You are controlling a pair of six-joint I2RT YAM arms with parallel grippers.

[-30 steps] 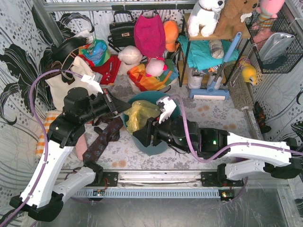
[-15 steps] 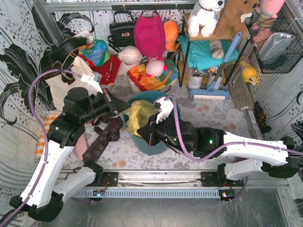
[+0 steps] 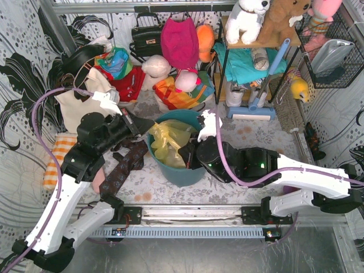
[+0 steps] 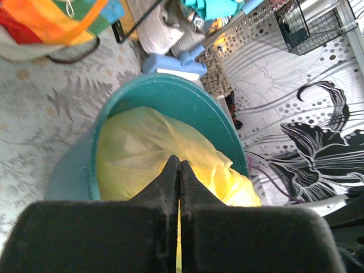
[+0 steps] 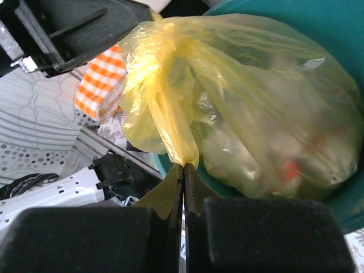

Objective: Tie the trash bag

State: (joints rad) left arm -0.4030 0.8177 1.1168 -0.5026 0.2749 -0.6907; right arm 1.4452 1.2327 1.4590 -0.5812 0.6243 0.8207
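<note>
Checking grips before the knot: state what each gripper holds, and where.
Both hold the trash bag. Right gripper pinches a twisted flap of its top; left gripper pinches its gathered edge.

The top camera hangs high on the near side, looking down and forward over the whole table [image 3: 267, 136] — a wide, far-off view with the teal bin [image 3: 176, 175] mid-frame. The left wrist cam peers along the left gripper [image 4: 177, 165], close over the bin's rim, facing the patterned wall [image 4: 318, 114]. The right wrist cam looks past the right gripper [image 5: 183, 168], nearer still, right up against the trash bag [image 5: 244, 102] — bin and bag show in all three.
</note>
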